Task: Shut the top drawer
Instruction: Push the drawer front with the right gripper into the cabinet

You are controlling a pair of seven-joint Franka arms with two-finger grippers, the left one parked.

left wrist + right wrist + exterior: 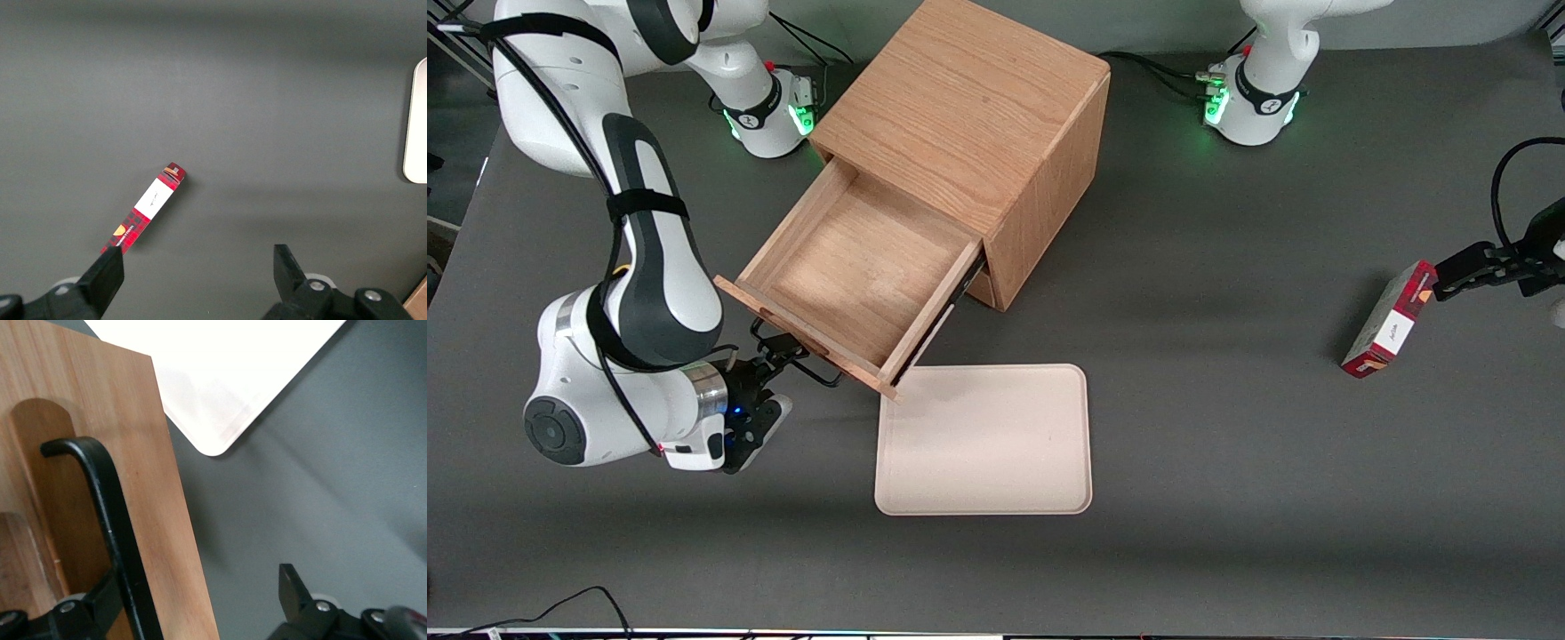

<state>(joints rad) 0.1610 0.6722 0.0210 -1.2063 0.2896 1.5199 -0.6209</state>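
Drawer (854, 276) work is getting under way as the top drawer is standing pulled well out of the wooden cabinet (978, 116), its empty oak tray reaching toward the front camera and its front panel (87, 487) hanging just above one corner of the cream tray (985, 440) on the grey table (1227, 356). The right arm's gripper (193, 600) is hovering right at that panel, fingers spread apart and gripping nothing, with one fingertip (100, 600) sitting against the thin black wire handle (107, 520) and the other out over bare tabletop. By the look of it, the drawer is going to behave as a stiff, fairly light wooden box running on side rails, so a flat push on the rigid front, near the handle and in line with the rails, is likely serving better than a pinch; an off-centre shove may be skewing it, and the cabinet itself could be sliding on the table. No brand or lettering is showing on the cabinet. Toward the parked arm's end, a red plaid carton (143, 208) is carrying a white label whose small writing is not legible.
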